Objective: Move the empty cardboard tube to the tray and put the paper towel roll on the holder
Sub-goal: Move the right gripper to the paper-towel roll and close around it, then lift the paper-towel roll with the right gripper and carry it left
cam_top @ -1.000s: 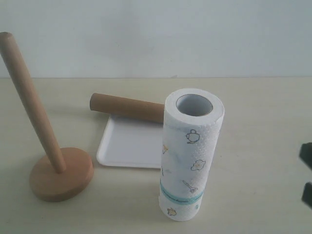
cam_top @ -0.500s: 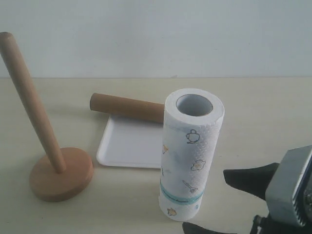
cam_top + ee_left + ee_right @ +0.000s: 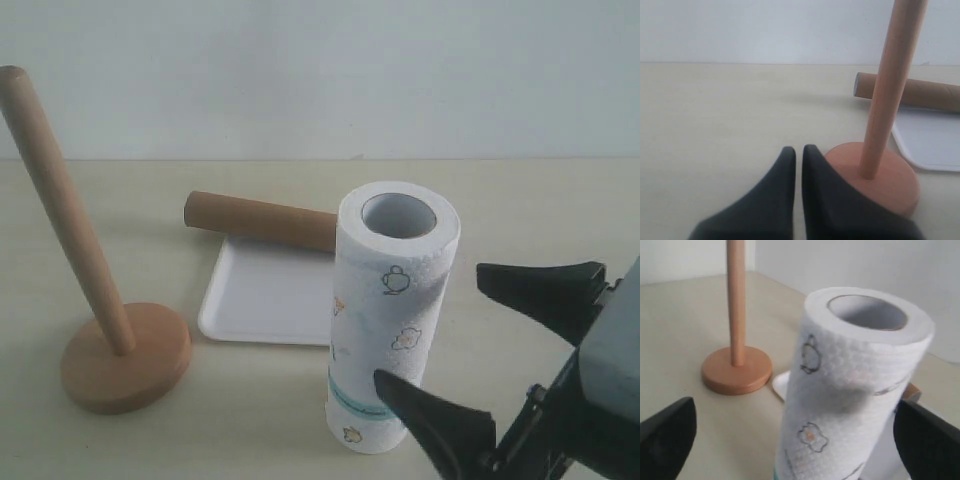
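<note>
Likely roll-grasp step | paper towel roll [image 3: 395, 300] upright on surface [image 3: 520, 200] beside tray [image 3: 260, 300] | right pincer [image 3: 427, 325] wide apart, flanking roll, empty | left pincer [image 3: 799, 150] closed, empty | next: squeeze gently, lift over holder [image 3: 125, 355]

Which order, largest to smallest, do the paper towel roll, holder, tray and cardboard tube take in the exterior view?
1. Paper towel roll or holder: unsure, the roll is bulkier but nearer, the holder taller.
2. Tray, partly hidden.
3. Cardboard tube.
</note>
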Robot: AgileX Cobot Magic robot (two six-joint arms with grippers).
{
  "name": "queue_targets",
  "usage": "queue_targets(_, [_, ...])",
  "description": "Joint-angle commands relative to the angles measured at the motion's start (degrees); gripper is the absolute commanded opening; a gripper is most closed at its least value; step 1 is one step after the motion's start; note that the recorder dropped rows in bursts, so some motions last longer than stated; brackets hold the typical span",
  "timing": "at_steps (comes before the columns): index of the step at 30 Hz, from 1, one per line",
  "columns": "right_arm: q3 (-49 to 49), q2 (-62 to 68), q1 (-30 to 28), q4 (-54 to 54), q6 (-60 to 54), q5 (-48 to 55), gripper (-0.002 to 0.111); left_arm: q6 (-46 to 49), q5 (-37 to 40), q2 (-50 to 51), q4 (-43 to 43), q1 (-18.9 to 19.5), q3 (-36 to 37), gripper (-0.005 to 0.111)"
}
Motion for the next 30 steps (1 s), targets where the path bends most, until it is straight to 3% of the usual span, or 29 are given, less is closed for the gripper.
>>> queue_targets(1, [0.23,0.10,0.17,7.83,-7.47,-3.73,0.105,0.40,-0.04,-0.21,0.07,0.12,0.20,0.004])
queue_targets(8, [0.23,5.40,0.17,7.83,-6.48,-7.23,0.105,0.40,-0.04,-0.21,0.07,0.12,0.20,0.004])
queue_targets(21, [0.23,32.33,0.17,2.74,5.33,-40.34,0.105,0.40,-0.04,-0.21,0.07,0.12,0.20,0.004])
queue_targets(30, [-6.27,45.21,0.04,-0.85,10.61,-40.84,0.105,0.40,-0.04,-0.21,0.07,0.12,0.20,0.004])
